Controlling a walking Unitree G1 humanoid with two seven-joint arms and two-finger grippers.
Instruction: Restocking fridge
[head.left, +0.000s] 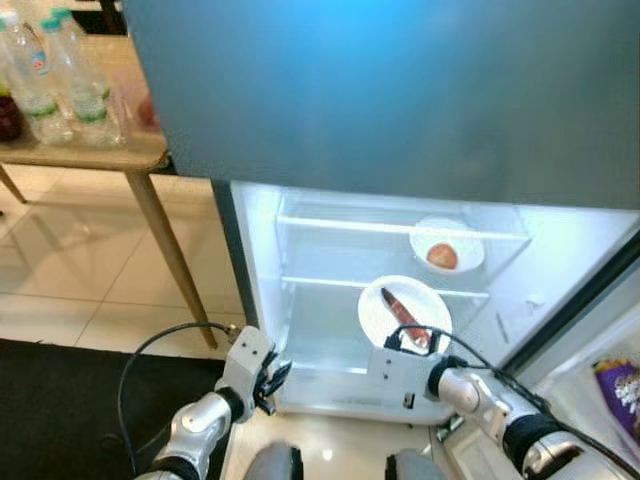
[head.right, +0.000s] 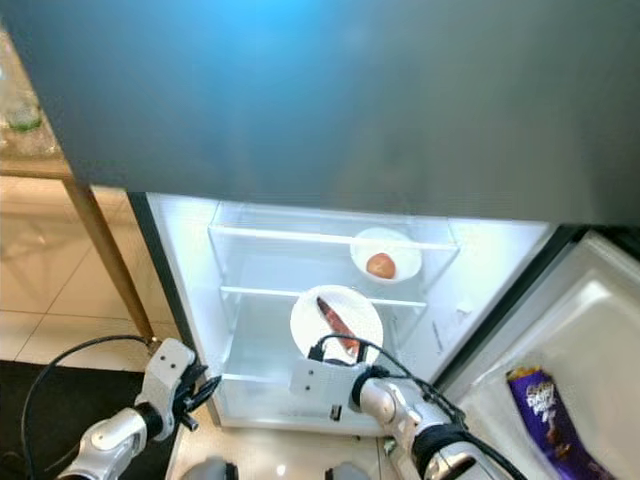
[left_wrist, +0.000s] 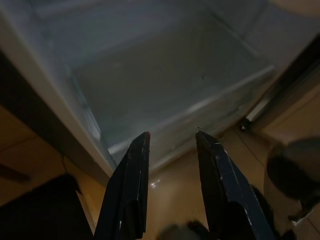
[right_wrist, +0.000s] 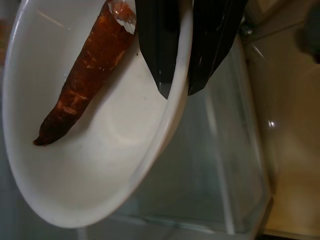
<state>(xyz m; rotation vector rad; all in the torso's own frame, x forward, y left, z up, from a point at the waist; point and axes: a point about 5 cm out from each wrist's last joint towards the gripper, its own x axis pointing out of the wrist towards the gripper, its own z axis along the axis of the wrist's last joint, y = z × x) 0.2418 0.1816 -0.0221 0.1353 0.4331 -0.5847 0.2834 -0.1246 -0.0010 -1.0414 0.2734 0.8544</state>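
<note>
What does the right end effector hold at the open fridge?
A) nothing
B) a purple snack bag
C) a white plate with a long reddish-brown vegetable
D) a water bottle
C: the right end effector pinches the rim of the white plate, on which the long reddish-brown vegetable lies.

Fridge (head.left: 262, 260) open; right gripper (head.left: 418, 338) holds white plate (head.left: 400, 318) with a carrot (head.left: 398, 310) at its front edge, second plate (head.left: 462, 238) on upper shelf, bottles (head.left: 60, 80) on table (head.left: 120, 158).
</note>
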